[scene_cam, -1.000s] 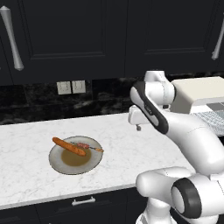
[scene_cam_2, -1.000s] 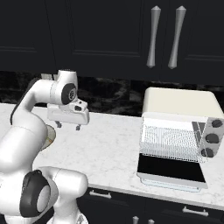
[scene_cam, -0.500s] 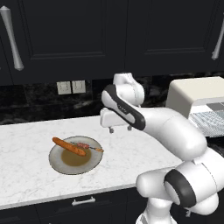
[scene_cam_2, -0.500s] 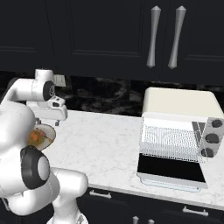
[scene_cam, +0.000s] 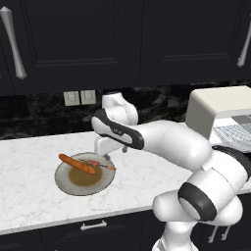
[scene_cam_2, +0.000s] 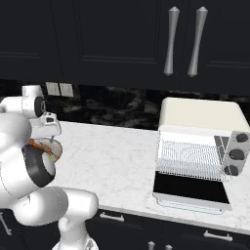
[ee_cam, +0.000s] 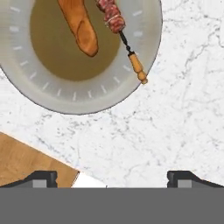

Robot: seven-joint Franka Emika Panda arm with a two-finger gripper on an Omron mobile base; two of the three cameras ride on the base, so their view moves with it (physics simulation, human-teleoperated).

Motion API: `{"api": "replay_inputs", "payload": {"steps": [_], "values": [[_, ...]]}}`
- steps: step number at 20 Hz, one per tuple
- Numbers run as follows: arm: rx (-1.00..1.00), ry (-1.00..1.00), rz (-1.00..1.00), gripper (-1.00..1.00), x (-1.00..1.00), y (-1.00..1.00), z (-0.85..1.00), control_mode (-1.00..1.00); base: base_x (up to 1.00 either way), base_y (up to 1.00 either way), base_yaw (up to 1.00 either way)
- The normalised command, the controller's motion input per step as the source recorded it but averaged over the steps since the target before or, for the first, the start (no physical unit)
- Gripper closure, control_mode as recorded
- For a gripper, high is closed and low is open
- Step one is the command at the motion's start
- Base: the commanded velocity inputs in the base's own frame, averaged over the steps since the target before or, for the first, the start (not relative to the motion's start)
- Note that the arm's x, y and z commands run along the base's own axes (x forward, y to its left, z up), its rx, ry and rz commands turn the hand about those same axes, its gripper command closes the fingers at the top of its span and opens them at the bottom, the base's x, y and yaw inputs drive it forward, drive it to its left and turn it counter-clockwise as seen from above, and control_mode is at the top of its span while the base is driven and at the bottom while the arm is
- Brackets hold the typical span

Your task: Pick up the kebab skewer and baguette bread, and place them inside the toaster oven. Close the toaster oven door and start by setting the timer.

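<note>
Movement first: over the last second I have swung the arm from beside the toaster oven (scene_cam_2: 200, 146) across the worktop (scene_cam: 29, 196) toward the plate (scene_cam: 83, 175). The end effector (scene_cam: 104, 147) now hangs just beyond the plate's far rim, at about 1 o'clock from its centre in the left base view. The plate, the food and the oven have not moved.

In the hand view the two fingertips (ee_cam: 39, 178) stand wide apart at the bottom edge with nothing between them, so the end effector is released and empty, above bare marble just off the plate (ee_cam: 144, 52).

Plate contents: the round grey plate with a brownish centre holds both foods. The baguette bread (scene_cam: 77, 164) lies on a slant, reaching from the plate's centre out past its rim at 10 o'clock. The kebab skewer (scene_cam: 100, 164) lies just beside the loaf at about 2 o'clock on the plate. In the hand view its yellowish handle (ee_cam: 137, 67) juts over the rim, and the meat chunks (ee_cam: 111, 16) sit near the loaf (ee_cam: 81, 26) without clearly touching it.

The toaster oven stands at the far right of the worktop. Its door (scene_cam_2: 191, 189) is folded down flat and the wire rack (scene_cam_2: 188, 157) is bare.

I can read no brand, label or writing anywhere.
</note>
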Motion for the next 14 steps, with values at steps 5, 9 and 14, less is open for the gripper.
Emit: {"api": "replay_inputs", "payload": {"steps": [5,9,14], "values": [[0.00,0.01,0.14,-1.00,0.35,0.71,-0.40,-1.00,0.00,0.00,0.00],[0.01,0.06,0.14,-1.00,0.34,0.73,-0.41,-1.00,0.00,0.00,0.00],[0.05,0.08,0.14,-1.00,0.20,0.66,-0.45,-1.00,0.00,0.00,0.00]]}}
